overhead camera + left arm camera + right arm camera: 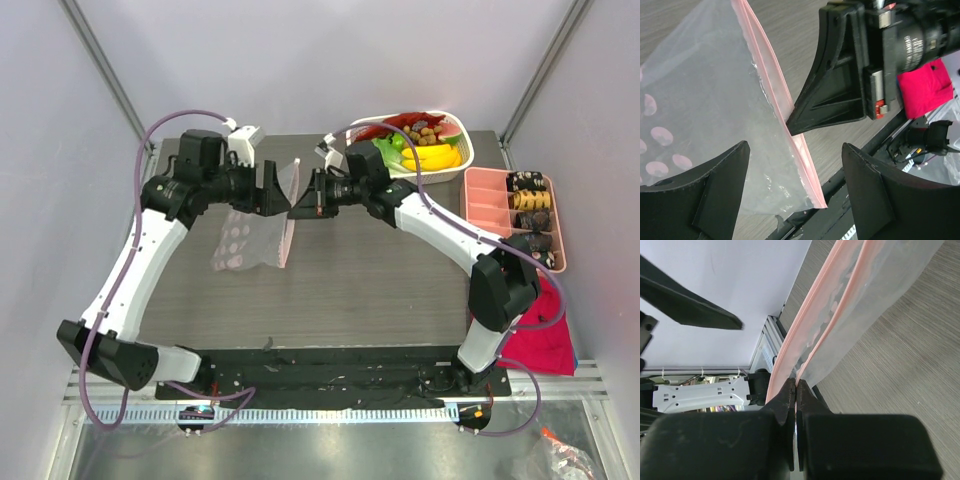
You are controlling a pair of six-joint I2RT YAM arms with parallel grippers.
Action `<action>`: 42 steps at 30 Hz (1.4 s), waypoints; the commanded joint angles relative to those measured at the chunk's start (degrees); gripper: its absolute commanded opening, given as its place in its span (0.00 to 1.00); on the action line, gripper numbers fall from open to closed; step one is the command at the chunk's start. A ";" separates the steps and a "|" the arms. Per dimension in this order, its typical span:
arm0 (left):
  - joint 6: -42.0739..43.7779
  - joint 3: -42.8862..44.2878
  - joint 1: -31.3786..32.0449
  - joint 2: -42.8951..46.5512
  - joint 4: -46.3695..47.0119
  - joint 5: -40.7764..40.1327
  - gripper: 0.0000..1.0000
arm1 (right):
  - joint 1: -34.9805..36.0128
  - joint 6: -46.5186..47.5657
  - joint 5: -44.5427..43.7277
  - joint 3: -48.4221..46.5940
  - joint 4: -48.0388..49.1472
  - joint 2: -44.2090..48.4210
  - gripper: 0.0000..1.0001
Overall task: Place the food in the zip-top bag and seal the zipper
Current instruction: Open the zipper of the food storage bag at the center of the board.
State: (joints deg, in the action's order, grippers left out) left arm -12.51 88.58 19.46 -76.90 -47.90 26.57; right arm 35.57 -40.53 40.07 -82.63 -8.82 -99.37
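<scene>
The clear zip-top bag (245, 235) hangs above the table between my two grippers, dotted side to the left. Its pinkish zipper (290, 228) runs down the right edge. My right gripper (297, 208) is shut on the zipper strip (815, 305), with one lip pinched between the jaws (796, 382) and the other lip loose beside it. My left gripper (278, 192) is open; in the left wrist view (794, 146) the bag (715, 90) and zipper (767, 75) lie between its fingers without contact. The food (425, 140), chillies, bananas, berries and green fruit, sits in the white basket.
The white lattice basket (440, 173) stands at the back right. A pink compartment tray (485, 200) with dark items is at the right edge. A red cloth (545, 340) lies near the right arm's base. The left gripper's finger (690, 305) shows at the upper left of the right wrist view.
</scene>
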 commanded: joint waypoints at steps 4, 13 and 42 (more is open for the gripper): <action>2.14 2.83 1.98 -2.11 -3.16 -2.92 0.69 | 1.17 0.55 -1.49 -4.21 0.91 4.54 0.01; 3.11 3.97 1.98 -3.61 -5.80 -8.98 0.35 | 1.34 -0.69 -0.52 -4.47 0.21 7.00 0.01; -3.40 5.46 -7.95 2.46 -4.39 10.70 0.61 | -3.05 3.18 7.39 -10.62 -11.31 7.97 0.01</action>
State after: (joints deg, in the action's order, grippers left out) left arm -14.13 92.25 11.55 -74.41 -55.64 35.86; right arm 32.18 -36.49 46.78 -89.30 -23.18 -92.29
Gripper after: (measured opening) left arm 0.560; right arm 0.023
